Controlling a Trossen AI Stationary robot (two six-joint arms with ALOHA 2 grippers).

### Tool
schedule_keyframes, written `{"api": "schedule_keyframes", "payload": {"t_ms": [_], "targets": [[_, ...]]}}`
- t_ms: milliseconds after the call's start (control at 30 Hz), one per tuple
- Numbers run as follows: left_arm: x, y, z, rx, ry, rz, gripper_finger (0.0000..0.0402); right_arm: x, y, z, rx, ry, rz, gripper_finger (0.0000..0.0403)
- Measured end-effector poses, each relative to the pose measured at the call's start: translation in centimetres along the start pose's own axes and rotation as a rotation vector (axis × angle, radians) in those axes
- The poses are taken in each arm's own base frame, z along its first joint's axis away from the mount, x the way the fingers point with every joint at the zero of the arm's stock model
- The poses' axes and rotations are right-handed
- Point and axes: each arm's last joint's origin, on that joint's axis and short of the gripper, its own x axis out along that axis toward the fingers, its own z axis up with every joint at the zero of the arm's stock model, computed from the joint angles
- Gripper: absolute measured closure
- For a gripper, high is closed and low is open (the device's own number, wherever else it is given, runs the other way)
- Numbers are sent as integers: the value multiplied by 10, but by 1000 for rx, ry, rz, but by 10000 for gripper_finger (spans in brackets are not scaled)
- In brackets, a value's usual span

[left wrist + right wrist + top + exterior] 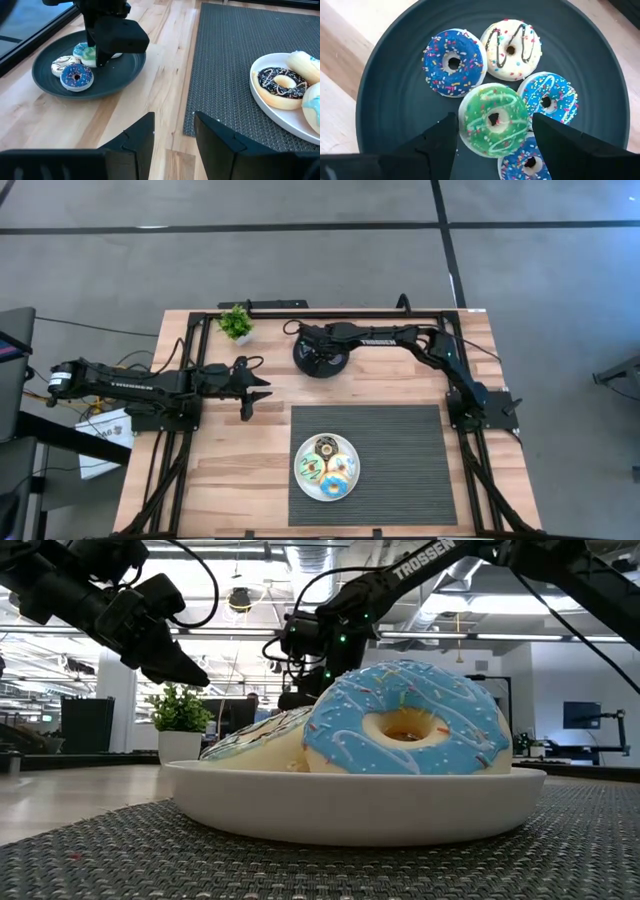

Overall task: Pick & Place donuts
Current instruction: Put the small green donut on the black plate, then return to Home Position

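A black plate (390,100) at the table's far middle holds several mini donuts. Among them are a dark-blue sprinkled one (453,62), a cream one with dark drizzle (511,49), a light-blue one (547,100) and a green one (494,120) that lies partly on its neighbours. My right gripper (492,122) hangs over the plate, open and pointing down, one finger on each side of the green mini without touching it. A white plate (297,470) on the mat holds the larger donuts, among them blue (405,720) and brown (280,82). My left gripper (255,395) waits open at the left.
The white plate stands on a dark woven mat (400,470) at the near middle of the wooden table. A small potted plant (236,323) stands at the far left. Bare wood (165,60) lies between the black plate and the mat.
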Motion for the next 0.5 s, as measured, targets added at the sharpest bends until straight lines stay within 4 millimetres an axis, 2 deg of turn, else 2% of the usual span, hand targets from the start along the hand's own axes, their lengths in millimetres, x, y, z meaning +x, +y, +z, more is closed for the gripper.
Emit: {"api": "schedule_keyframes", "payload": {"t_ms": [367,500], "targets": [[0,0,0,-1,0,0,271,0,1,-1,-14,0,-9,152],[0,0,0,0,0,0,271,-8,-1,1,-28,-12,-14,152]]}}
